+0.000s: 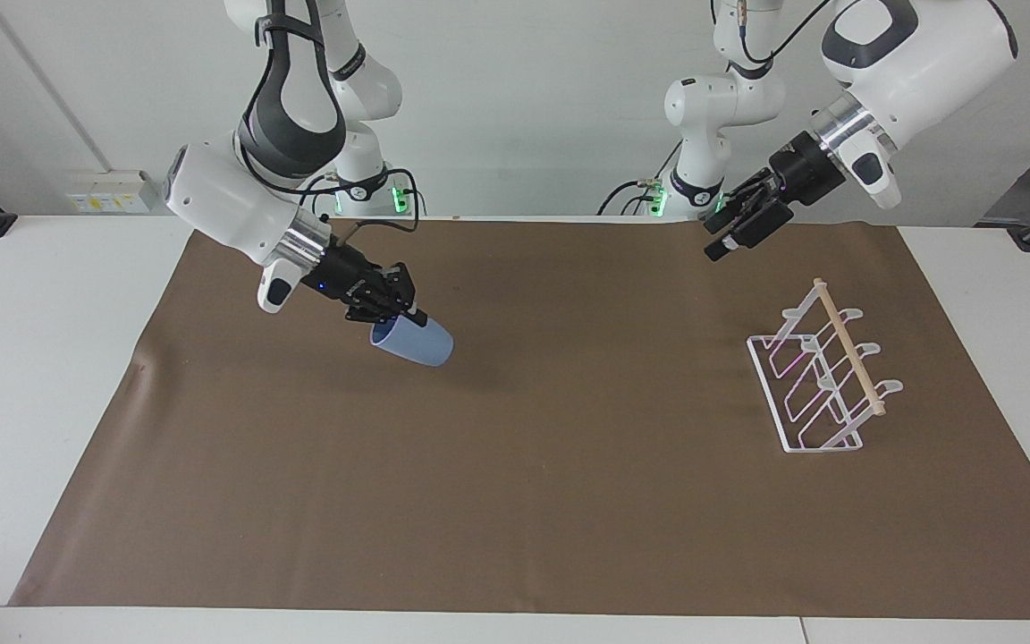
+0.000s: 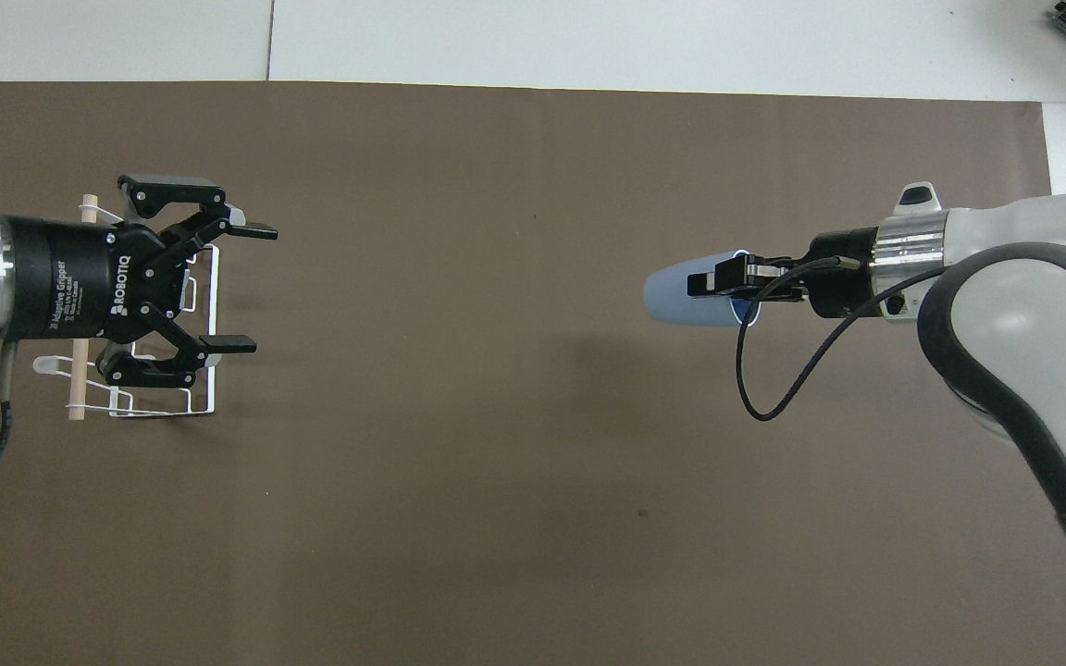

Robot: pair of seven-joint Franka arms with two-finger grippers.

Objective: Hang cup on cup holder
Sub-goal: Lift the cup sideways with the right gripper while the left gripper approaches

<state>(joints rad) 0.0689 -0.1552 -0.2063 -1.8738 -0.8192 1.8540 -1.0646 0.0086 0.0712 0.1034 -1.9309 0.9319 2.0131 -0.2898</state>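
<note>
The light-blue cup (image 1: 417, 344) is held tilted on its side in the air over the brown mat, toward the right arm's end of the table. My right gripper (image 1: 397, 315) is shut on its rim. The overhead view shows the cup (image 2: 686, 294) with the right gripper (image 2: 727, 280) clamped on its rim. The white wire cup holder (image 1: 823, 380) with its wooden dowel stands on the mat toward the left arm's end. My left gripper (image 1: 719, 243) is open and empty in the air. In the overhead view the left gripper (image 2: 246, 285) partly covers the cup holder (image 2: 211, 388).
The brown mat (image 1: 515, 492) covers most of the white table (image 1: 32, 358). A black cable (image 2: 755, 370) loops down from the right wrist.
</note>
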